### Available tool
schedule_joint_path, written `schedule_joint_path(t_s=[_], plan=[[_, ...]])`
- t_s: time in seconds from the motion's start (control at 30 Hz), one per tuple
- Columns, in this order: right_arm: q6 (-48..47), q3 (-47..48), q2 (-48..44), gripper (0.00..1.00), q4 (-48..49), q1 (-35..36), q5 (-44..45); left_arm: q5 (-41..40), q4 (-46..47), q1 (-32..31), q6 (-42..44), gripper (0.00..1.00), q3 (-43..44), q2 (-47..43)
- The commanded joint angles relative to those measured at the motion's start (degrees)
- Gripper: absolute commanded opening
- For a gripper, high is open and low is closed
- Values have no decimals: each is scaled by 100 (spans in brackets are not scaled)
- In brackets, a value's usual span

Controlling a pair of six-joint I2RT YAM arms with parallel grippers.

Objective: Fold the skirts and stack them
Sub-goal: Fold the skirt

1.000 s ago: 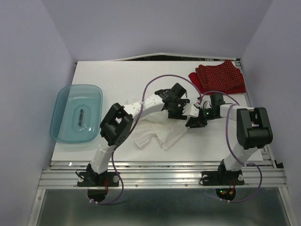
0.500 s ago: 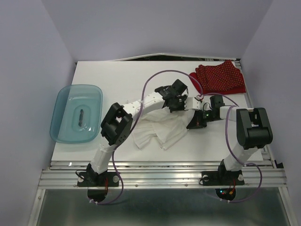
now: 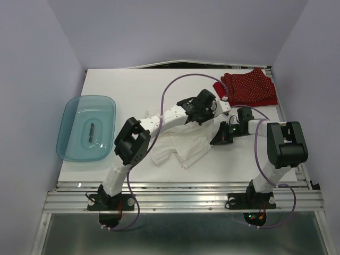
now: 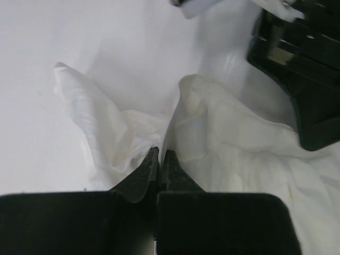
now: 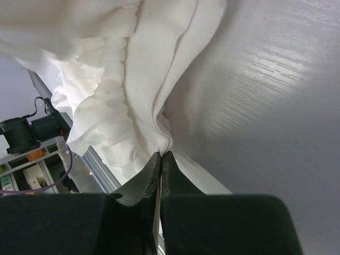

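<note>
I see my left jaws pinched shut on a fold of the white skirt point(image 4: 223, 138), and my right jaws clamped on another edge of it. It lies crumpled at mid-worktop point(image 3: 133, 90); the red dotted skirt point(image 3: 249, 87) sits apart, toward 1 o'clock.

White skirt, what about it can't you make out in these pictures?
- Left wrist: the white skirt's near part, behind the left gripper; its right side is cut off.
- Right wrist: its top is cut off; the right gripper hides the pinched edge.
- Top view: its far edge, under both grippers.
</note>
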Motion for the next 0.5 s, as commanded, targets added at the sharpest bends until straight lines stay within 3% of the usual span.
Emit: schedule_joint_path(t_s=[0.0,0.3,0.4,0.47], plan=[[116,-25,-85,1,225,11,-212,218,-14,-394,-702,0,-440,-281],[160,2,-59,1,225,11,-133,824,-181,-412,-1582,0,-758,-290],[152,19,-50,1,225,11,-98,1158,-234,-412,-1679,15,-758,-439],[152,37,-59,1,225,11,-98,1490,-321,-395,-1688,31,-784,-605]])
